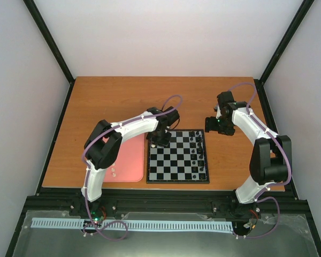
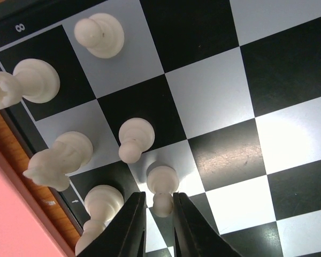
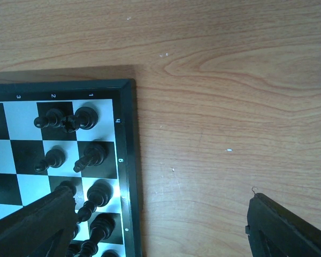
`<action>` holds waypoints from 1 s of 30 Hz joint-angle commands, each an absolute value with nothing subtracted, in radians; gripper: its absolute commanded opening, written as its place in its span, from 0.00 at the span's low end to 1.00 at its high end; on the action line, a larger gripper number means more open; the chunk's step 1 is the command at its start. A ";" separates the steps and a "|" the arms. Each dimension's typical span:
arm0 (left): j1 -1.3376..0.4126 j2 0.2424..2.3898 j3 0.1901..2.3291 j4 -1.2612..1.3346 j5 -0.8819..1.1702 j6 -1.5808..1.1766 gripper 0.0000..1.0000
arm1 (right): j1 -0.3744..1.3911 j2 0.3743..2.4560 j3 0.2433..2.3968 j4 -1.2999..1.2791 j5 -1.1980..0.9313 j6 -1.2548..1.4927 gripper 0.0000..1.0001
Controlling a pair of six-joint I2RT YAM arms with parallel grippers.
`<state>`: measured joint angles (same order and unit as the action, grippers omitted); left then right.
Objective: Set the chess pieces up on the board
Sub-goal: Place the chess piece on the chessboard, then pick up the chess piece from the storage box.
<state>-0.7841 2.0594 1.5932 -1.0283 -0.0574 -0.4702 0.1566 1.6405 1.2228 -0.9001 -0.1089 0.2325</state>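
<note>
Pawn [image 2: 161,184] placement at the far-left corner of the board [image 1: 168,160]. Left gripper [image 2: 158,197] hung over the corner marked 8, its jaws narrowly parted to either side of the pawn's head. A sliver of gap showed on 1 side, so the pawn appeared free rather than clamped. The pawn stood upright on its base, long axis vertical, head up between the fingertips. Near it stood 5 other white pieces: 2 pawns, a rook [image 2: 27,83], a knight [image 2: 61,160] and 1 partly hidden. Right gripper [image 3: 161,197], jaws spread wide and holding nothing, hovered at the board's far-right corner, over its edge and the worktop [image 1: 117,101], beside the black pieces [image 3: 88,155]. A few white pieces [image 1: 113,172] lay on the tray [image 1: 129,160], left of the board and near the left arm's base; their poses were too small to tell. By judgement, any withdrawal should run straight up along the pawn's axis, and the left arm was the nearer to the tray.
</note>
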 commanded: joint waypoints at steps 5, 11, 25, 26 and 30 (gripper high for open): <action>-0.793 1.970 1.648 -1.078 -0.062 -0.455 0.21 | 0.152 1.626 1.236 -0.891 -0.111 0.233 1.00; -0.793 1.909 1.659 -1.112 -0.063 -0.455 0.22 | 0.153 1.628 1.246 -0.891 -0.115 0.233 1.00; -0.440 1.601 1.360 -1.093 -0.064 -0.518 0.38 | 0.154 1.627 1.233 -0.876 -0.138 0.235 1.00; -0.392 1.582 1.320 -1.075 -0.045 -0.521 0.38 | 0.155 1.626 1.231 -0.876 -0.141 0.235 1.00; -0.248 1.542 1.233 -1.024 -0.015 -0.519 0.38 | 0.156 1.619 1.224 -0.877 -0.141 0.234 1.00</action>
